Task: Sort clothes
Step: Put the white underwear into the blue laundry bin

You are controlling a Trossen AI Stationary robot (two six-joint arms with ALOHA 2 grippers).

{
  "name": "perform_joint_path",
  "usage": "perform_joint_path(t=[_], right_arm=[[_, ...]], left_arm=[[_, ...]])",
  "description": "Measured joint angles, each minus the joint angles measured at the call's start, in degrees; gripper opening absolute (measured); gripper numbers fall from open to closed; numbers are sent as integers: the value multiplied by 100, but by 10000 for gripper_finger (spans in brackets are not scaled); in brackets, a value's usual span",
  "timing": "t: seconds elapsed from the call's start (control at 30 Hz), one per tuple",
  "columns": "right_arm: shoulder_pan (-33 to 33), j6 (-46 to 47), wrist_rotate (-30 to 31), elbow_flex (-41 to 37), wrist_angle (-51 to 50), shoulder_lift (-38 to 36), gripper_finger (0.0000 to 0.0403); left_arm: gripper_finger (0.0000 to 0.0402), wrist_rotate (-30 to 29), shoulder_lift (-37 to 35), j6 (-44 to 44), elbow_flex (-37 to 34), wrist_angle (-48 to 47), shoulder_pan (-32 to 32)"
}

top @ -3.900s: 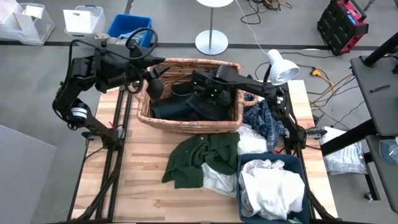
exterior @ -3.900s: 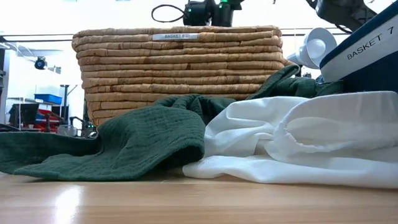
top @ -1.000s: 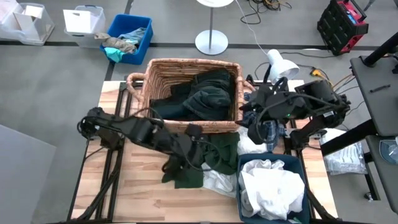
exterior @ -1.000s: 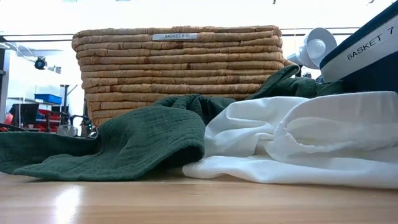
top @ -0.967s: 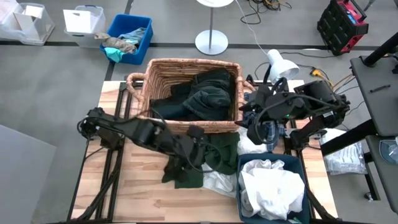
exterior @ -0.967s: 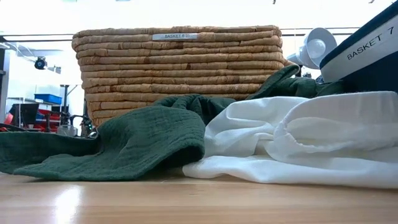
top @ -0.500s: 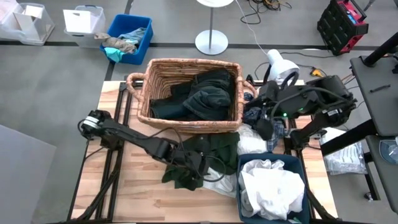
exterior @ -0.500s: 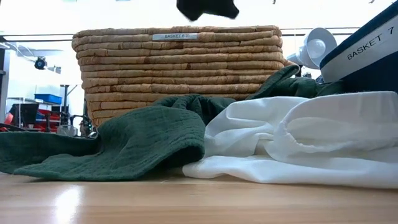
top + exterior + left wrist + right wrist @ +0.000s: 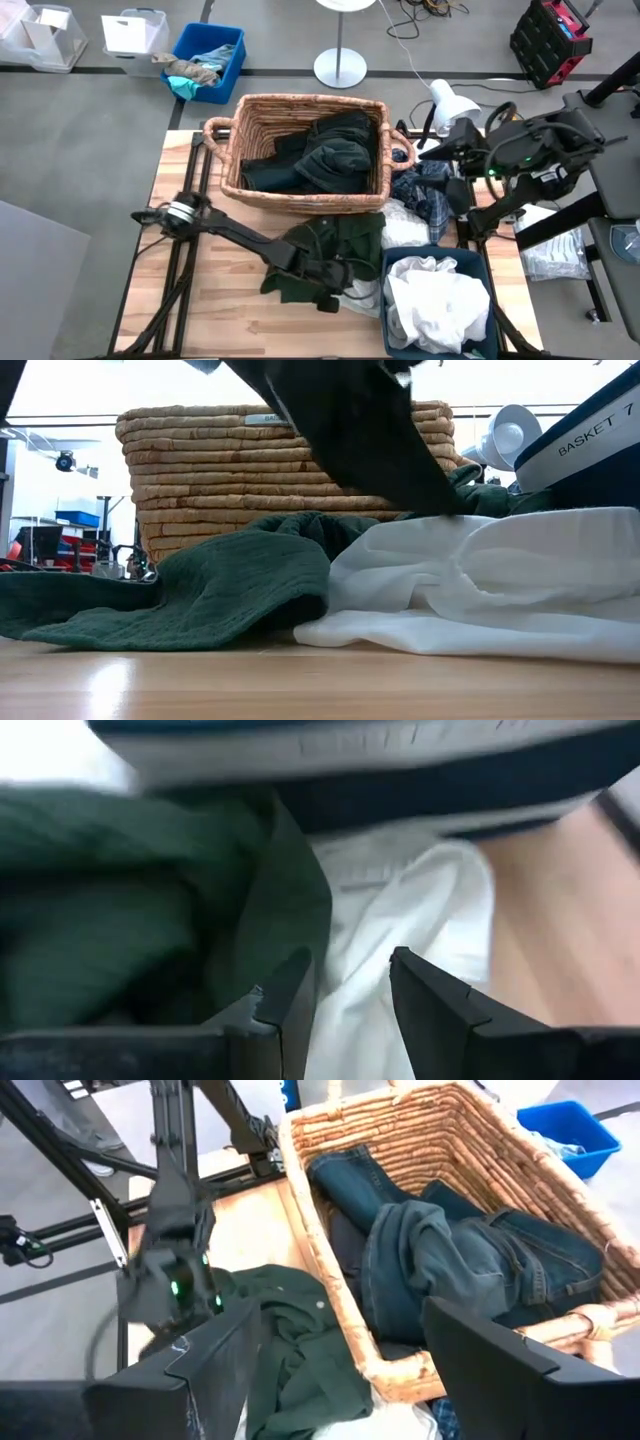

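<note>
Over green garment (image 9: pixel 325 245), left pincer (image 9: pixel 330 297) now lowered; right pincer (image 9: pixel 445 150) withdrawn.

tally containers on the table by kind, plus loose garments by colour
Wicker basket: 1
Navy bin: 1
Loose dark green garment: 1
Loose white garment: at least 1
Loose navy plaid garment: 1
Total: 5

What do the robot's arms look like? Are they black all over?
Mostly. Both arms are dark, thin and jointed, with black cables looping along them. The right arm shows small green lights. Each gripper ends in two flat, dark, wedge-shaped fingers.
</note>
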Motion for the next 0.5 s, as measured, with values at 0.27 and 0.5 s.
perform_joint_path(t=[0.27, 0.5], right_arm=[[0, -15, -7, 0, -1, -198, 264], [0, -14, 17, 0, 3, -166, 268]], left_arm=[[115, 36, 1094, -121, 1196, -951, -1], [40, 204, 1311, -105, 1586, -1221, -4]])
